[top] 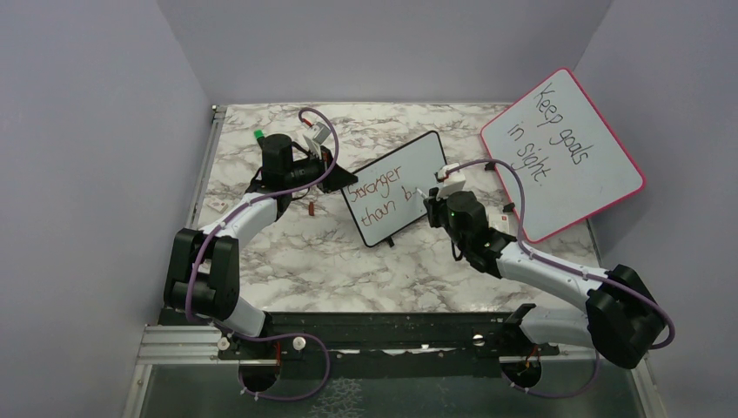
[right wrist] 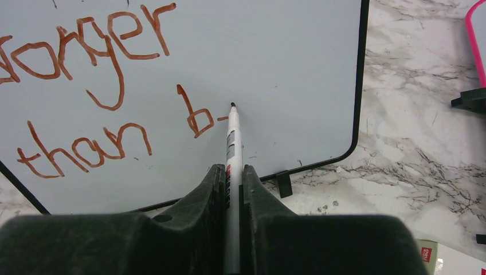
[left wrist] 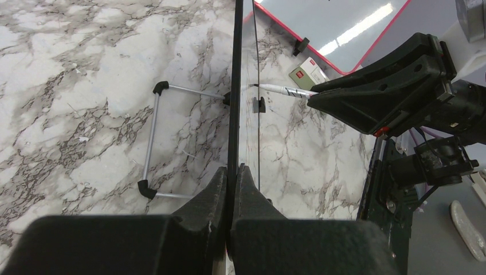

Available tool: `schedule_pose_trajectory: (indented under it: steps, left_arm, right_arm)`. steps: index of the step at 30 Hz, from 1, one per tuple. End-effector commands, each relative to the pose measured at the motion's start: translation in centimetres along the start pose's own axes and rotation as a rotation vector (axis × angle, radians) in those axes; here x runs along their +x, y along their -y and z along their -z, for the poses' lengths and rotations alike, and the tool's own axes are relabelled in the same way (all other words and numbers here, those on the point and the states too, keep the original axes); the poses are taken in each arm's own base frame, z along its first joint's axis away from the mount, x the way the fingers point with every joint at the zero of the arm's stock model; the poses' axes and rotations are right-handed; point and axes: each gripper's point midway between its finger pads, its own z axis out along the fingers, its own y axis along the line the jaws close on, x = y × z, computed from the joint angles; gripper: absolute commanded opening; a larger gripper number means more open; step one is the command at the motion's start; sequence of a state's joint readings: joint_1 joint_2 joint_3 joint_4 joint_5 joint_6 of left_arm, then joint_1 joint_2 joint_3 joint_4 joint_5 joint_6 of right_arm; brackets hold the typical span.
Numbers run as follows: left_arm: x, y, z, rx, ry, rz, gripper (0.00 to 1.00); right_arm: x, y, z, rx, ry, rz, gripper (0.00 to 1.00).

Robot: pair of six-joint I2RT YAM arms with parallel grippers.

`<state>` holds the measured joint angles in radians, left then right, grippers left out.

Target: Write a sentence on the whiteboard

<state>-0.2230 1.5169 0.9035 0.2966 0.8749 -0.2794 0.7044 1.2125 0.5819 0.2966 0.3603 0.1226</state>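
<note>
At table (top: 305, 252) centre: whiteboard (top: 418, 165) propped, long axis 8-to-2 o'clock.
Sentence (right wrist: 121, 80): ends "b-"; blank space at 3 o'clock of marker (right wrist: 232, 143) tip.
Right gripper (right wrist: 229, 177): clamped on marker, nearer.
Left gripper (left wrist: 232, 175): pinching whiteboard edge, 9 o'clock side.

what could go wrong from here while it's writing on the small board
The left claw pinches only one edge of the whiteboard, so marker pressure might push or twist it. The marker sticks far out of the right claw and may tilt. Passing back could smear the sentence.
</note>
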Motion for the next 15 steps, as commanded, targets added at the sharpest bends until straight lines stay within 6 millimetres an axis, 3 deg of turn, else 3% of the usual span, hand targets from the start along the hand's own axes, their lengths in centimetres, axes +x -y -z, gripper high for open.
schedule_pose_trajectory:
  steps: [1,15]
  left_arm:
    - [4.1,-2.4,0.0,-0.085,-0.103,0.062,0.00]
    - [4.0,-2.3,0.0,-0.085,-0.100,0.062,0.00]
  right_arm:
    - [-0.9,0.2,0.0,0.011,0.020,-0.015,0.01]
    - [0.8,0.1,0.8,-0.009,-0.038,-0.022,0.01]
